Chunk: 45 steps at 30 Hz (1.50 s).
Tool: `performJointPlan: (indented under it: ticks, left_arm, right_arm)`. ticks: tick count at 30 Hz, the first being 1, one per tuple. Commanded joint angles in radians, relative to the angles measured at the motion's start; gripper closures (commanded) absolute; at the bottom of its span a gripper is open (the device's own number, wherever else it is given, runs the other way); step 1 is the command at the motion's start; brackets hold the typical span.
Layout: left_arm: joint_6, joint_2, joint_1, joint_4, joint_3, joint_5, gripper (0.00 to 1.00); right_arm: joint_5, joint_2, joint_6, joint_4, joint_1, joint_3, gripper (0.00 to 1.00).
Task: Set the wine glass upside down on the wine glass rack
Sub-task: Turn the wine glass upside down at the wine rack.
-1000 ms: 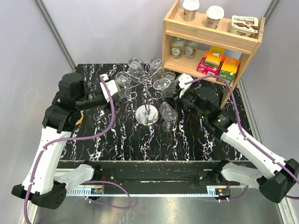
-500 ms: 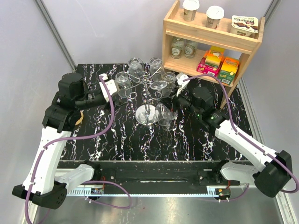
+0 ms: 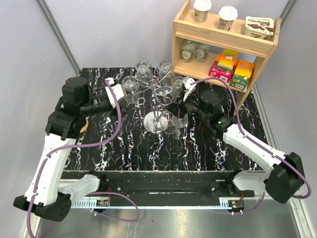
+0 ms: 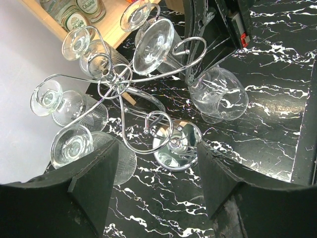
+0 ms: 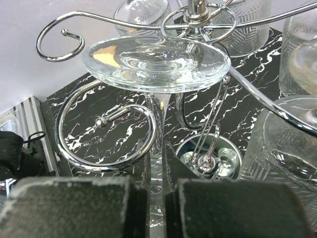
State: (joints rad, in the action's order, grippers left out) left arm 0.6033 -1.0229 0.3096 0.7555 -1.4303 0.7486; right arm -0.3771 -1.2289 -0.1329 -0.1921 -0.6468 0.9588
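- The right gripper is clamped tight on the thin stem of the wine glass, with its two dark pads pressed in from either side.
- The glass is held upside down, its round foot uppermost and its bowl hanging low over the black marbled table.
- It sits at the near-right side of the wine glass rack, with the stem just beside one vacant curled arm. I can't tell whether the two are touching.
- The foot rides above that curl, and the rack's shiny disc base lies below and just behind.
- Other glasses hang upside down from the rack's far and left arms.
- The left gripper waits on the rack's left with its jaws spread apart and nothing between them.
- A wooden shelf stands at the table's far-right corner.
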Motion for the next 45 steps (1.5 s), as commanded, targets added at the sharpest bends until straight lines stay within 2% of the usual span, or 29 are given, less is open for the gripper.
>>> performJointPlan:
  ticks: [1, 12, 24, 34, 42, 45]
  left_arm:
    - [0.000, 0.007, -0.007, -0.042, 0.004, 0.031, 0.32]
    - [0.006, 0.009, -0.007, -0.042, 0.014, 0.028, 0.31]
    - [0.007, 0.017, -0.007, -0.042, 0.024, 0.023, 0.31]
    - [0.006, 0.023, -0.010, -0.042, 0.022, 0.023, 0.31]
    - [0.004, 0.023, -0.017, -0.042, 0.022, 0.029, 0.30]
    - [0.007, 0.026, -0.015, -0.042, 0.024, 0.028, 0.30]
  right_arm:
    - [-0.054, 0.000, -0.022, -0.151, -0.002, 0.044, 1.00]
    - [-0.163, 0.008, -0.059, -0.170, -0.002, 0.054, 1.00]
    - [-0.160, 0.071, -0.091, -0.184, -0.001, 0.015, 1.00]
    - [-0.137, 0.132, -0.074, -0.240, 0.001, -0.114, 1.00]
    - [-0.132, 0.120, -0.063, -0.378, 0.001, -0.222, 1.00]
    - [-0.120, 0.108, -0.048, -0.376, 0.003, -0.218, 1.00]
